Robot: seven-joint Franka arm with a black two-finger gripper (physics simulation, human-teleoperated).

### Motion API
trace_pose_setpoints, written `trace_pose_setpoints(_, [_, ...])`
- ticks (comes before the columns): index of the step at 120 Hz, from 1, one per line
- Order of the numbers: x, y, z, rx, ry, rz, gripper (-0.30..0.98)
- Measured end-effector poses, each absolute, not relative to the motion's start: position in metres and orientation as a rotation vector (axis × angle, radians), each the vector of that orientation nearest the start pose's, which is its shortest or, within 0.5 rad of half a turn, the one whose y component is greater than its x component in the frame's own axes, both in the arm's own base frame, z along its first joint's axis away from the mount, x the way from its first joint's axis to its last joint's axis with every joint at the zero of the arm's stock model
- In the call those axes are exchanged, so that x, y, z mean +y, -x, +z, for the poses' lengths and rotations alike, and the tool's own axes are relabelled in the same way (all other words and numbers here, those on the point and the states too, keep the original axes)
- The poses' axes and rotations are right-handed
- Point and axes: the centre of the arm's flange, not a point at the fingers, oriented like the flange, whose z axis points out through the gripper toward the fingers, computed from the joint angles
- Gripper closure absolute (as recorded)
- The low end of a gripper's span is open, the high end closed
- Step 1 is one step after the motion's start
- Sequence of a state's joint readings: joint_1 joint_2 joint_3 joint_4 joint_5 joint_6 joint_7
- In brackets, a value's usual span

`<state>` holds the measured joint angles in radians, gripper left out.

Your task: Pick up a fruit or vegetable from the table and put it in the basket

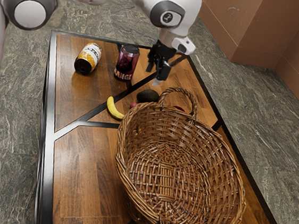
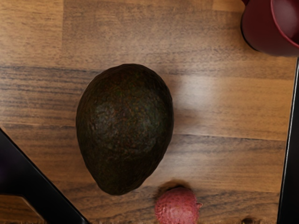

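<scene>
I'm hovering the gripper (image 1: 154, 75) above the avocado (image 2: 125, 128), its fingers standing apart and empty — presumably leaving room for those plump sides. The fruit is lying on the table (image 1: 83, 153) near the basket (image 1: 228, 179), promising a short carry.

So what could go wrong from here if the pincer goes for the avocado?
The avocado is broad and rounded, so an off-centre close by the open pincer could squirt or roll it away. The small pink fruit sits close by its narrow end and might get nudged. The basket handle arches up on the avocado's side of the basket, so a low carry could clip it.
</scene>
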<state>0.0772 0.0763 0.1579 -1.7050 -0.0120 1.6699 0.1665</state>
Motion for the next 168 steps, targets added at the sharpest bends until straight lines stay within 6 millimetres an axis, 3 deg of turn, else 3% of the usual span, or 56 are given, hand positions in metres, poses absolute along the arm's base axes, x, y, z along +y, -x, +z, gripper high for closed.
trace_pose_setpoints(13, [0.133, -0.558, 0.517, -0.097, 3.158, 0.156, 0.02])
trace_pose_setpoints(26, [0.118, -0.563, 0.511, -0.034, 3.153, 0.100, 0.02])
trace_pose_setpoints(38, [0.111, -0.565, 0.490, 0.002, 3.151, 0.102, 0.02])
trace_pose_setpoints(63, [0.143, -0.566, 0.469, -0.058, 3.141, 0.101, 0.02])
trace_pose_setpoints(82, [0.139, -0.575, 0.468, -0.028, 3.131, 0.031, 0.02])
trace_pose_setpoints(99, [0.140, -0.580, 0.445, -0.024, 3.131, 0.074, 0.02])
trace_pose_setpoints(140, [0.144, -0.589, 0.423, -0.014, 3.125, 0.088, 0.02])
trace_pose_setpoints(146, [0.145, -0.590, 0.417, -0.013, 3.122, 0.092, 0.05])
trace_pose_setpoints(156, [0.147, -0.592, 0.412, -0.012, 3.117, 0.089, 0.23])
trace_pose_setpoints(168, [0.149, -0.594, 0.418, -0.003, 3.105, 0.066, 0.32])
